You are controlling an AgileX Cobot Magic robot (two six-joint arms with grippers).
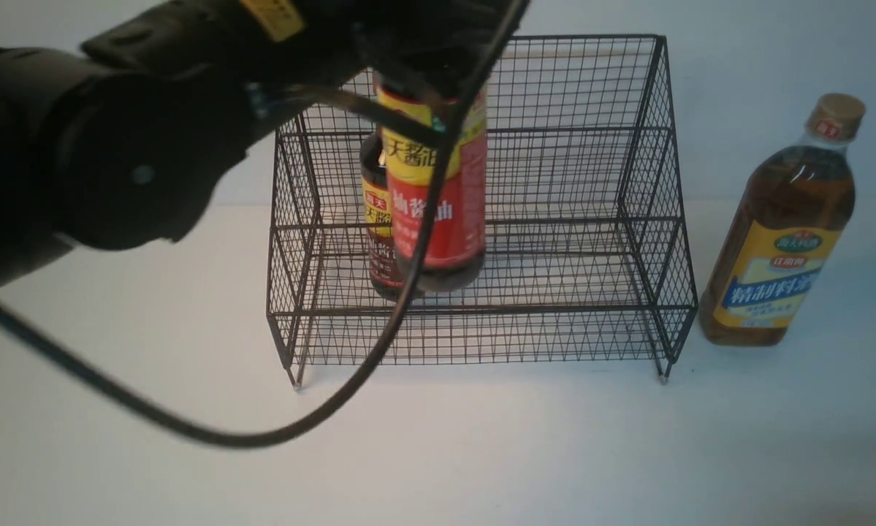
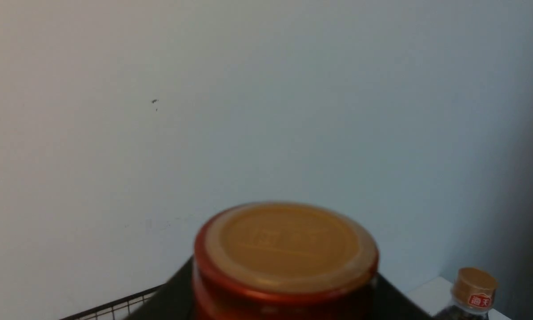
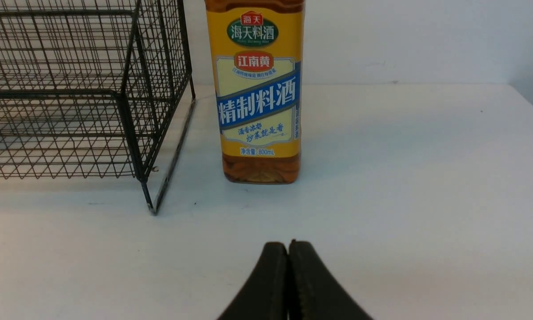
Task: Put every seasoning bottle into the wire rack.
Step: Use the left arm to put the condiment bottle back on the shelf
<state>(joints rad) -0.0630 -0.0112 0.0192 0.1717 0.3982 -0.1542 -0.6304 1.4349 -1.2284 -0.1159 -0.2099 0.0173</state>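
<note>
In came the left gripper (image 2: 284,289), its fingers set apart by a bottle's width and clamped — so it seemed, with the arm covering much of the grip — on the neck of a red-labelled soy-sauce bottle (image 1: 441,219), up at the wire rack's (image 1: 474,308) left half! A darker soy-sauce bottle (image 1: 384,256) stood in the rack, just left and farther back. Out right, the amber bottle (image 1: 777,248) stood beside the rack — and the right gripper (image 3: 291,249) was fully closed, holding nothing.

Seeing 3 bottles total: 2 dark soy-sauce bottles (image 1: 438,190), 1 amber bottle (image 1: 781,241) on the right. Also 1 wire rack (image 1: 554,310). Arms in front view: 1, the left arm (image 1: 145,131).
</note>
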